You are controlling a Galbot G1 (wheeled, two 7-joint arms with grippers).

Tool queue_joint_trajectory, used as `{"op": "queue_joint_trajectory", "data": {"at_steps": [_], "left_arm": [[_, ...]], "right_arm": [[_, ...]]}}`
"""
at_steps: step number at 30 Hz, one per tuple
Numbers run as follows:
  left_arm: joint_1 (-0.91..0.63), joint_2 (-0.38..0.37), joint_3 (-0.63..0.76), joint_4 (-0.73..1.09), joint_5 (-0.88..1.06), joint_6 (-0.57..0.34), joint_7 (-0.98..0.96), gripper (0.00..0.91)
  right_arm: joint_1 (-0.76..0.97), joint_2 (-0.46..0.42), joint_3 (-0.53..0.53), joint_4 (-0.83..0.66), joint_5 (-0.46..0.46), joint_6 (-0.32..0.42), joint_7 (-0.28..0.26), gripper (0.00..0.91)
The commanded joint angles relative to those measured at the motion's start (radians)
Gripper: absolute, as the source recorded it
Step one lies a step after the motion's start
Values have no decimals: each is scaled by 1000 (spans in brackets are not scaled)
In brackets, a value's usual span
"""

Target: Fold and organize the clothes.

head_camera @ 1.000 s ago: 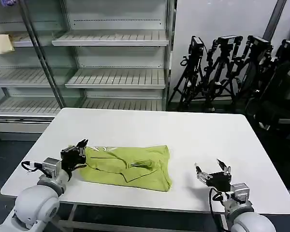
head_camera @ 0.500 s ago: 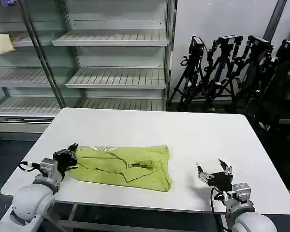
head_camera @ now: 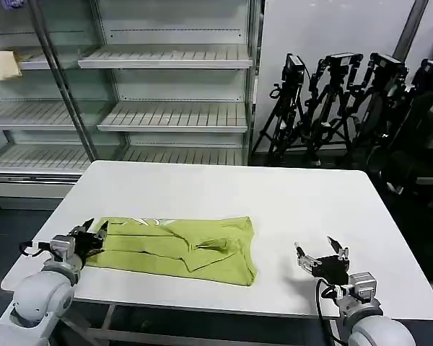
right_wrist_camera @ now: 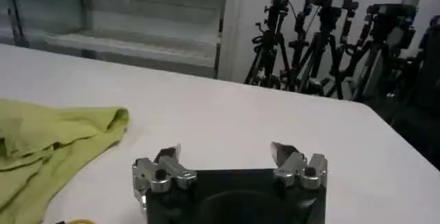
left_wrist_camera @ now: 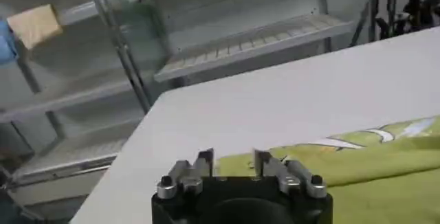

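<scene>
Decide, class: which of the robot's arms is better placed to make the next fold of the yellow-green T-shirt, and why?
Probably the left. The left gripper sits at the T-shirt's collar-end edge, fingers open. The right gripper is open over bare table, apart from the shirt.

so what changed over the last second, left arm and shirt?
The left tool drew back toward the table's left edge, and the T-shirt's left end stretched out that way with it, so the shirt lies longer and flatter. In the left wrist view its fingers sit at the shirt's edge with a gap between them. The right tool stayed open over the table near the front right; the shirt's right end did not shift.
</scene>
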State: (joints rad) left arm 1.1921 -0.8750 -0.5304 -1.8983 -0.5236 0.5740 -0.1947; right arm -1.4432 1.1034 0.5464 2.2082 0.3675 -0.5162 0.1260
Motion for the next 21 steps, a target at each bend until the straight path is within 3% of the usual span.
{"op": "queue_joint_trajectory", "data": {"at_steps": [1, 16, 17, 19, 20, 21], "left_arm": [[-11, -1, -5, 53, -116, 4, -5, 907], [-8, -22, 11, 78, -288, 3, -16, 907], [-9, -22, 13, 84, -291, 3, -18, 836], [-10, -24, 13, 90, -295, 3, -26, 81], [-11, -26, 13, 93, -295, 3, -29, 10], [-9, -27, 13, 92, -296, 3, -31, 20]], "right_arm": [[1, 1, 2, 1, 0, -1, 0, 907], [1, 3, -6, 2, -2, -2, 0, 907], [1, 4, -6, 2, -2, -2, 0, 907], [1, 4, -7, 2, -2, -2, -1, 907], [1, 4, -8, 1, -2, -1, -1, 907], [0, 4, -8, 1, -2, -1, -1, 907]]}}
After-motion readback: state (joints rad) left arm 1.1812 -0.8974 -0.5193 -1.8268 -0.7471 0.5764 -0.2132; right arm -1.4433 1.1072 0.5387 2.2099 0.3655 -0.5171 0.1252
